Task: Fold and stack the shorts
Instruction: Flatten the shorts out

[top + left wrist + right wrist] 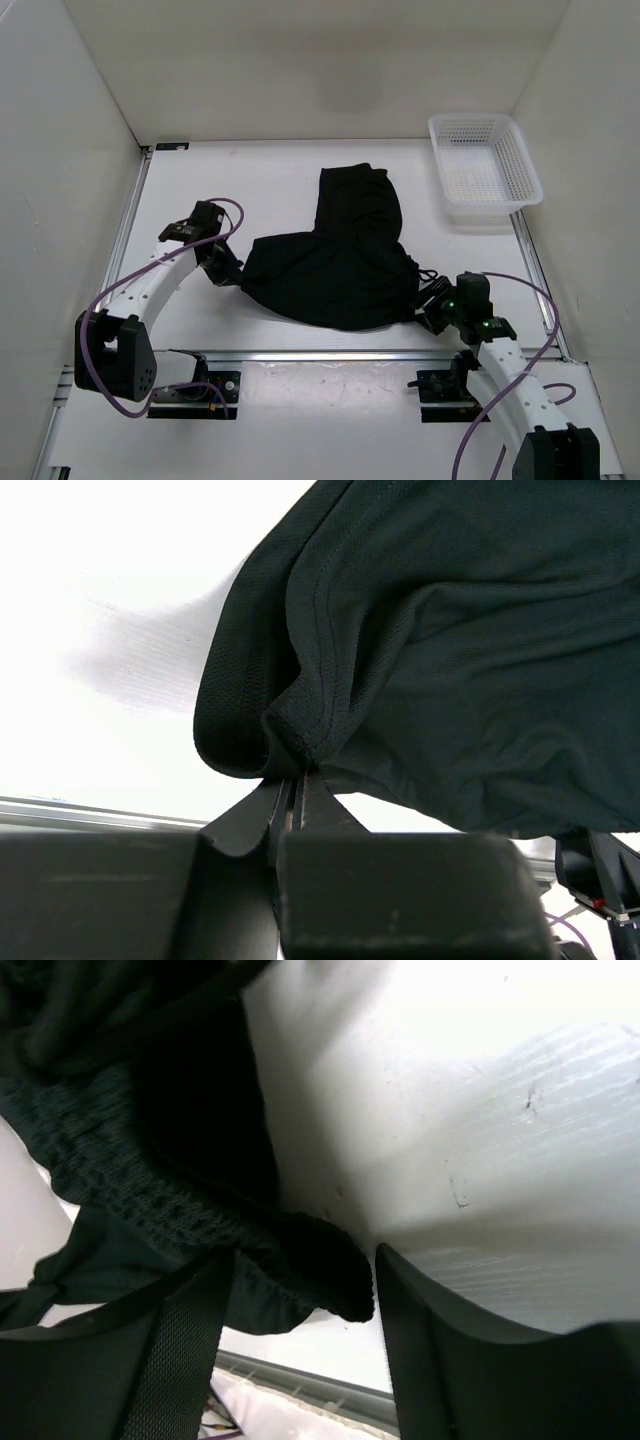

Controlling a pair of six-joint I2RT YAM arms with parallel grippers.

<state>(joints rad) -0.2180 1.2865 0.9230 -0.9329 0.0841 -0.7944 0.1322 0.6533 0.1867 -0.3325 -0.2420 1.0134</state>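
Arm bases stand at the table's near edge. Shorts lie bunched near-left of the basket, with bare table all round. The left gripper meets their left edge and the right gripper their right.

Left wrist: jaws pinched tight on the hem.

Right wrist: fingers stand wide apart, and the waistband between them touches only the left one.
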